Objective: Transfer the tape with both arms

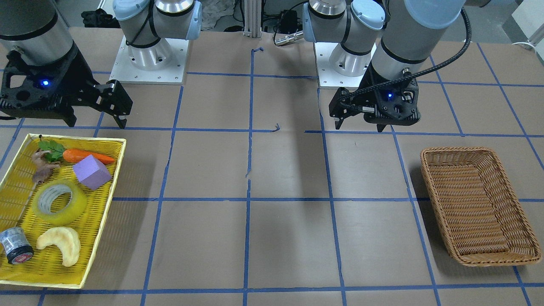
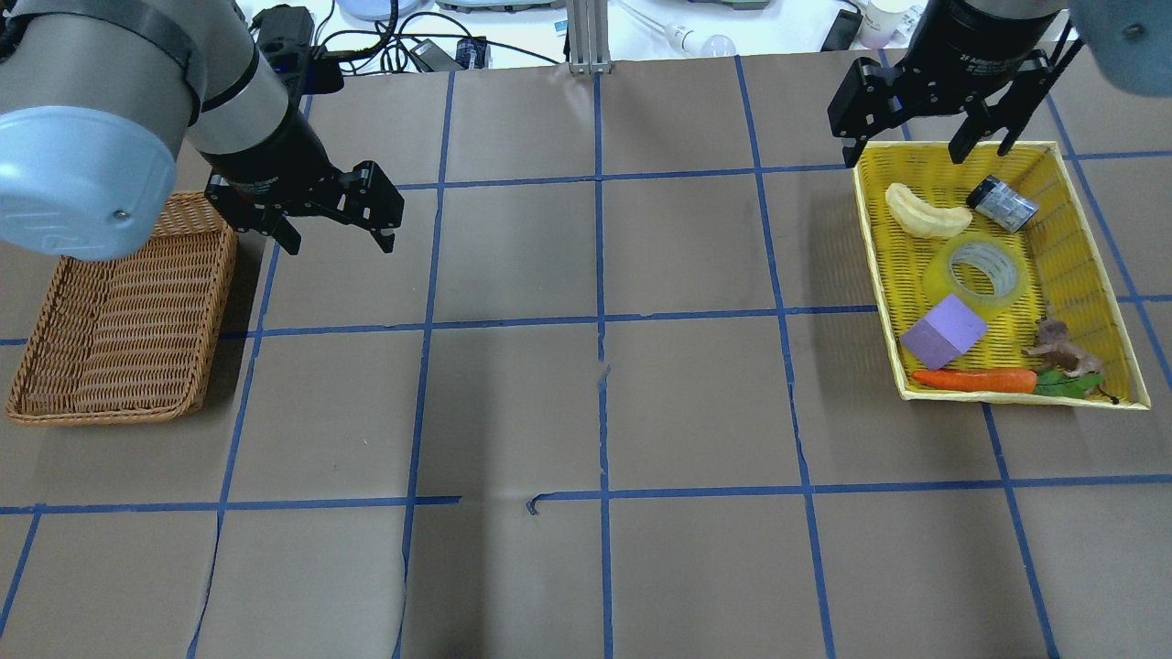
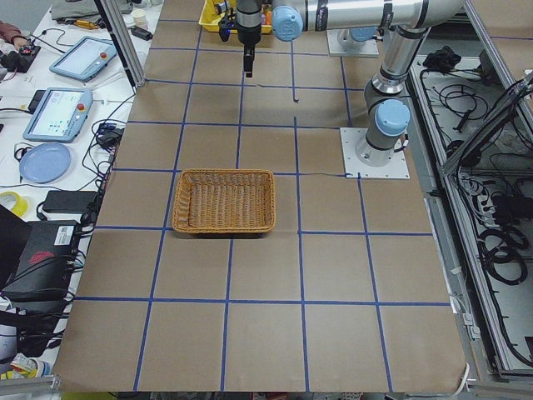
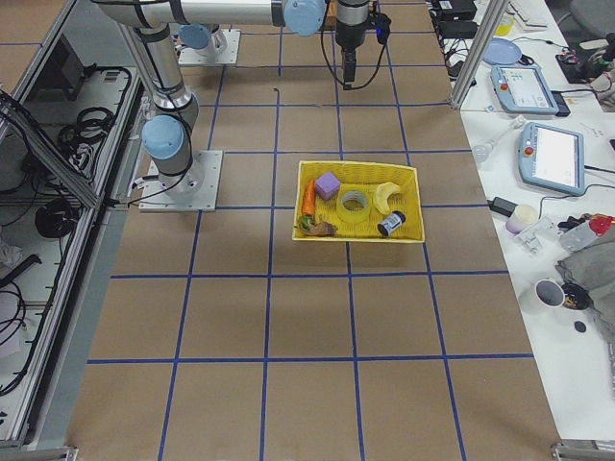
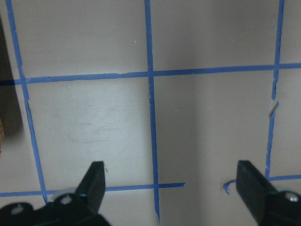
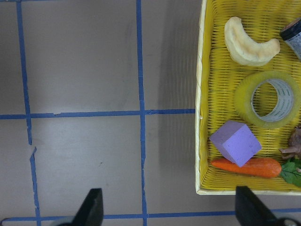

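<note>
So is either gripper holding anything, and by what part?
Nothing. The left gripper and right gripper are open and empty; the tape lies in the yellow tray.

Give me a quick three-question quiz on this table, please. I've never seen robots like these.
1. True or false: the tape lies flat in the yellow tray.
2. Of the left gripper and the right gripper, which hangs nearer the wicker basket? A: left. B: right. C: both alike.
3. Fill in: the jaws of both grippers stand ____.
Key: 1 true; 2 A; 3 open.
</note>
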Available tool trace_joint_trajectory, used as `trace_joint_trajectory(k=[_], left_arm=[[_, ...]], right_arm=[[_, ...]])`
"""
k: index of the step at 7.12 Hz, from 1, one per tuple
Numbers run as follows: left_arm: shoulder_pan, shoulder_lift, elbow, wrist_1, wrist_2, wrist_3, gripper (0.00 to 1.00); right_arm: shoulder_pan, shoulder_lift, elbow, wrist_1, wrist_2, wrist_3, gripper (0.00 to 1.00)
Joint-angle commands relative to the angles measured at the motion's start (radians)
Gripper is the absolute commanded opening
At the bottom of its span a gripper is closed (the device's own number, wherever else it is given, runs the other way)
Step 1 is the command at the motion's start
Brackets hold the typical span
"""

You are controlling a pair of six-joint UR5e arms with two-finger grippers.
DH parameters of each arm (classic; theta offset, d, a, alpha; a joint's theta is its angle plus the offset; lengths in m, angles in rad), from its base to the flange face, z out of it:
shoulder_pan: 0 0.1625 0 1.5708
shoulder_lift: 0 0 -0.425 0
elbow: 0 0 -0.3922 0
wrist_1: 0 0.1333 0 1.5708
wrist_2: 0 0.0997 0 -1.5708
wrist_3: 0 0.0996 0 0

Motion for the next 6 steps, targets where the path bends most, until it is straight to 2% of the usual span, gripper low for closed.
trace_joint_trajectory(k=[1, 6], left_arm=[[0.0, 0.002, 0.003, -0.043, 0.002, -0.001, 1.0], [0.0, 0.002, 0.004, -0.042, 0.002, 0.0, 1.0]], right_arm=[[0.0, -0.001, 0.004, 0.003, -0.001, 0.001, 1.0], [-0.008, 0.018, -0.008, 0.003, -0.001, -0.001, 1.0]])
